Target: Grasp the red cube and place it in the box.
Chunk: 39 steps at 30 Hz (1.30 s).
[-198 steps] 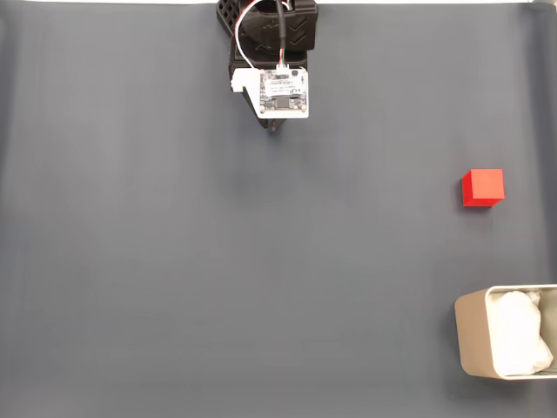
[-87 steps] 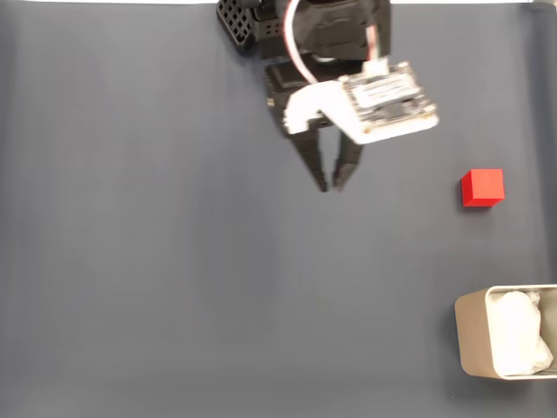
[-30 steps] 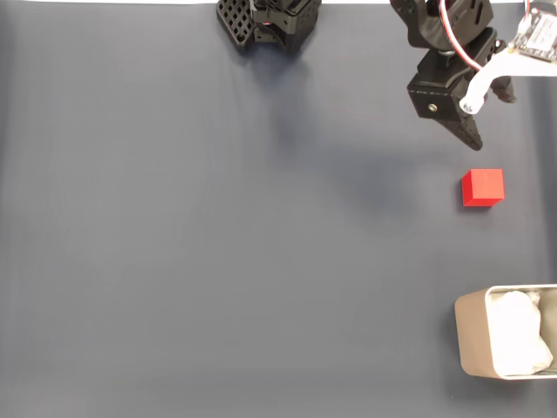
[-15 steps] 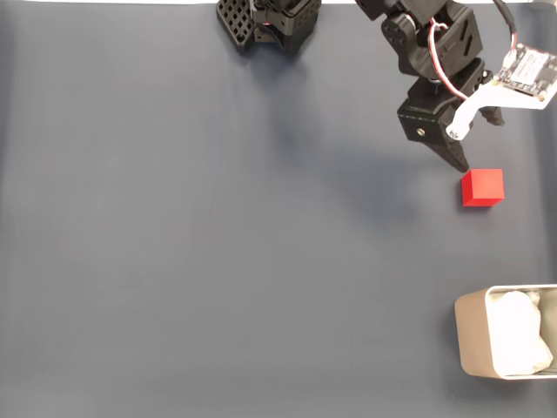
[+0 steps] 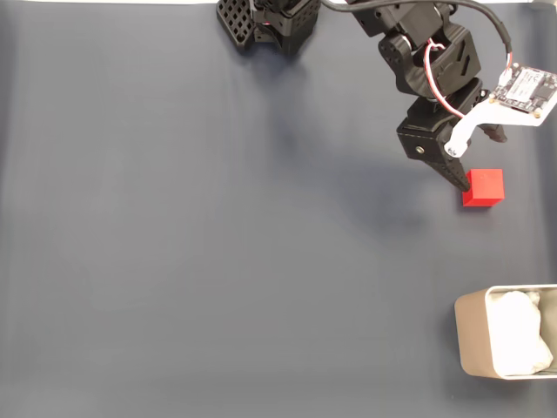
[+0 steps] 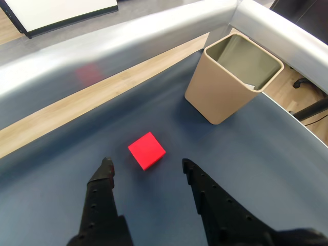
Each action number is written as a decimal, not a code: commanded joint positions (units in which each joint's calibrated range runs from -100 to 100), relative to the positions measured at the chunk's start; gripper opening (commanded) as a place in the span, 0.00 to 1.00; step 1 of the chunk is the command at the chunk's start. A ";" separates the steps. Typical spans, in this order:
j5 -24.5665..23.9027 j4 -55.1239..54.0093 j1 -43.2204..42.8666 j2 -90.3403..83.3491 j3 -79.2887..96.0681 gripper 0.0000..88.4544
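Dark grey mat (image 5: 174, 261), wood floor (image 6: 61, 107) beyond — possibly chair base (image 6: 312, 110)

Open dark mat (image 5: 218, 261) across the left and centre of the fixed view, free for passage. On the right, red cube (image 5: 484, 187) just ahead of the spread gripper (image 6: 146, 165), bare mat on both its flanks in the wrist view. Beyond, well apart, box (image 6: 220, 100) upright near a raised grey rim (image 6: 154, 36) bounding the far side. Possibly contact between one fingertip (image 5: 464, 185) and the cube in the fixed view; unclear.
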 commanded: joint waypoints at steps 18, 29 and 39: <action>2.10 -4.85 -0.82 10.66 -9.33 0.36; 2.00 -5.67 -1.46 15.59 -14.62 0.36; 1.03 -5.43 -3.66 15.94 -13.89 0.35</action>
